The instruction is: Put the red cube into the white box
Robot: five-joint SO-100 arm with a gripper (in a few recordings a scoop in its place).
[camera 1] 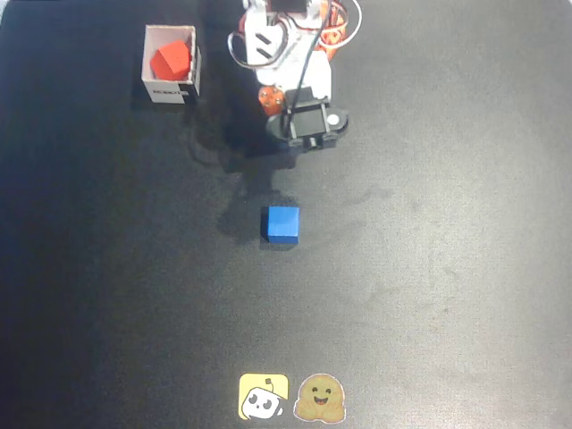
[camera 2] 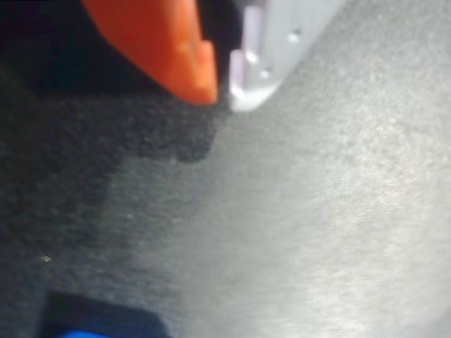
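Note:
The red cube (camera 1: 171,61) lies tilted inside the white box (camera 1: 152,86) at the top left of the overhead view; the box's dark label strip faces the front. My gripper (camera 1: 292,147) hangs to the right of the box, at the top middle above the mat, well apart from it. In the wrist view the gripper (camera 2: 223,88) is shut: its orange finger (camera 2: 169,49) and white finger (camera 2: 271,49) nearly touch at the tips, with nothing between them.
A blue cube (camera 1: 281,223) stands on the black mat just below the gripper; its corner shows as the blue cube (camera 2: 77,332) at the bottom left of the wrist view. Two stickers (camera 1: 291,398) lie at the mat's front edge.

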